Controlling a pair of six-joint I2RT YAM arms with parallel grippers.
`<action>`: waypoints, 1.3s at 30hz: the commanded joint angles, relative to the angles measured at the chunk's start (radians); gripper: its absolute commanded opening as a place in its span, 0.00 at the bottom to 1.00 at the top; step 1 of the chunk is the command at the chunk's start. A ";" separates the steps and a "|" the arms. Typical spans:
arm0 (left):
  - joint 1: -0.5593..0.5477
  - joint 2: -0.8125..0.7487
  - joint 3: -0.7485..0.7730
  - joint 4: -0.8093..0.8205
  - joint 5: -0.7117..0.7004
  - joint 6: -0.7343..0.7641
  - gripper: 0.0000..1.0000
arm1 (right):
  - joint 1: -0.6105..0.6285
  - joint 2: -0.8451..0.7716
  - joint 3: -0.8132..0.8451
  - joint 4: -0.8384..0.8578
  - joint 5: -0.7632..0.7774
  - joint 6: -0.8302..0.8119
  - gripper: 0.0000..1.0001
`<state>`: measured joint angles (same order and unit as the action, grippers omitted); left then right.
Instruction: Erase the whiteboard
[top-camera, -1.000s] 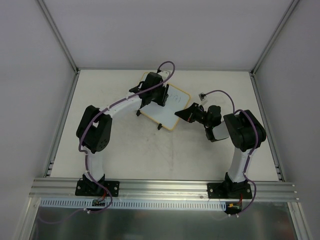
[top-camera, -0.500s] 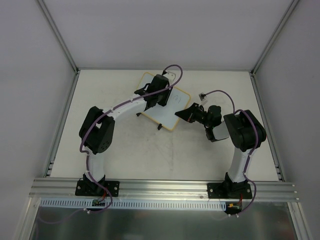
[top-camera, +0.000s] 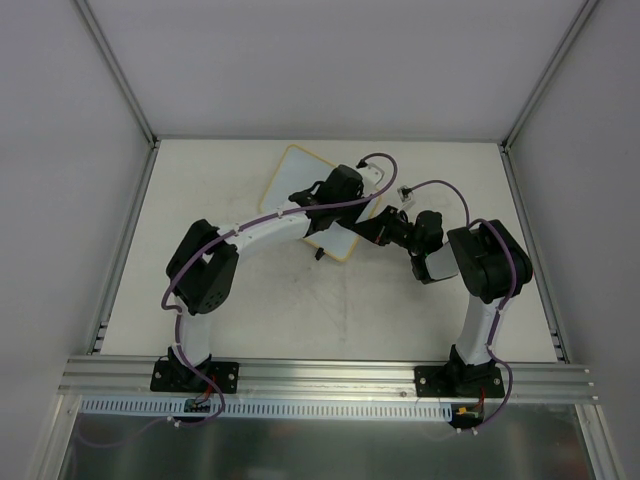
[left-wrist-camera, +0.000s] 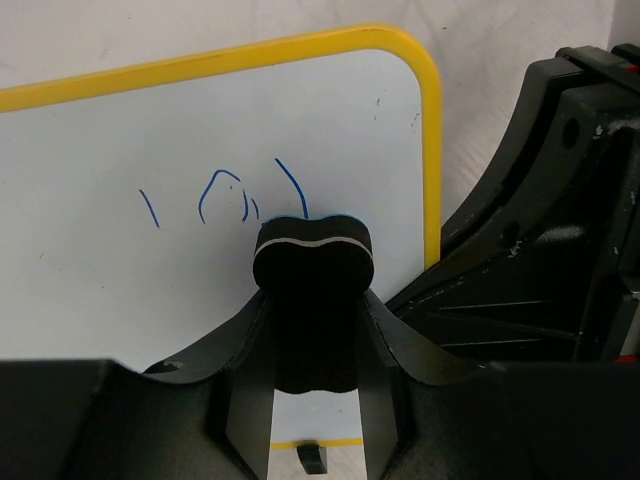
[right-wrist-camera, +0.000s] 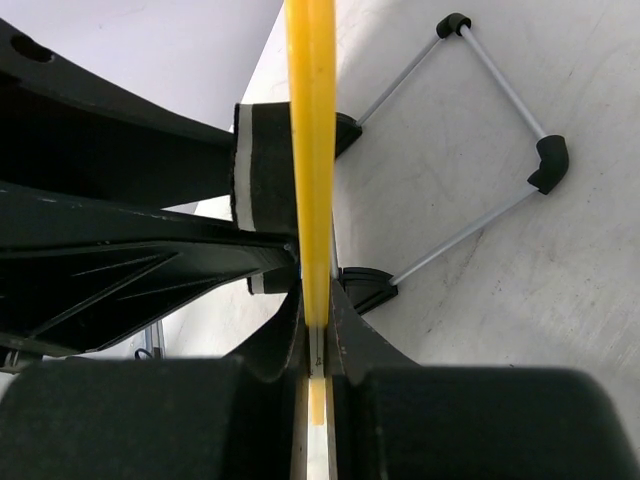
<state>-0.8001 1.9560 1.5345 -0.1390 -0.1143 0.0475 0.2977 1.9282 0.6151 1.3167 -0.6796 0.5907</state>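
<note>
The whiteboard (top-camera: 293, 172) stands tilted at the back middle of the table, with a yellow rim (left-wrist-camera: 432, 150). Short blue strokes (left-wrist-camera: 222, 196) remain on its right part. My left gripper (top-camera: 338, 196) is shut on the black eraser (left-wrist-camera: 313, 262), which presses flat on the board just below those strokes. My right gripper (top-camera: 370, 229) is shut on the board's right edge. In the right wrist view the rim (right-wrist-camera: 311, 150) runs edge-on between its closed fingers (right-wrist-camera: 345, 330), with the eraser (right-wrist-camera: 262, 180) against the board's face on the left.
A thin wire stand (right-wrist-camera: 497, 118) props the board from behind. One black clip foot (top-camera: 320, 254) shows at the board's near edge. A purple cable runs along each of my arms. Metal rails (top-camera: 128, 240) border the table.
My left gripper has slid the eraser rightward across the board, from its upper middle to near the right edge. The right arm and the board have stayed put.
</note>
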 joint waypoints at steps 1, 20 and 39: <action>-0.025 0.006 -0.001 -0.001 0.094 0.029 0.00 | 0.011 -0.017 0.012 0.216 -0.012 -0.005 0.00; 0.208 0.078 0.085 -0.020 0.012 -0.233 0.00 | 0.012 -0.020 0.012 0.216 -0.012 -0.005 0.00; 0.170 0.080 0.116 -0.043 0.028 -0.196 0.00 | 0.012 -0.020 0.014 0.216 -0.014 -0.006 0.00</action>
<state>-0.6106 1.9945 1.6245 -0.1719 -0.0360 -0.2161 0.2989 1.9282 0.6182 1.3125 -0.6712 0.6022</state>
